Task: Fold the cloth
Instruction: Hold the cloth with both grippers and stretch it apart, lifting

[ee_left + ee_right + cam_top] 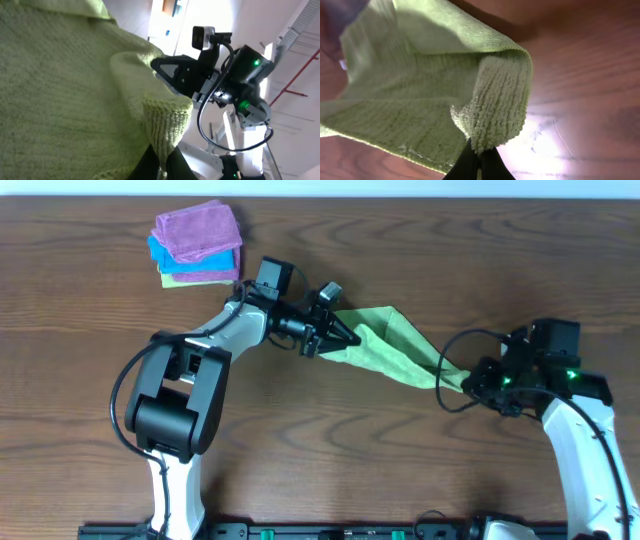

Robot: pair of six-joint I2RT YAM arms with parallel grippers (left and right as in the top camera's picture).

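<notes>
Over the wooden table [330, 465], the left pincer [345, 335] and right pincer [468, 378] each pinch one end of the green cloth [390, 345], its long axis stretched slantwise between them, neither arm nearer, with a stack of folded cloths [198, 245] well apart beyond the left arm and seemingly out of the way.

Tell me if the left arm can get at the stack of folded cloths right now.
Probably not as it stands: the stack lies near with bare table between, but the left claw is shut on the green cloth.
</notes>
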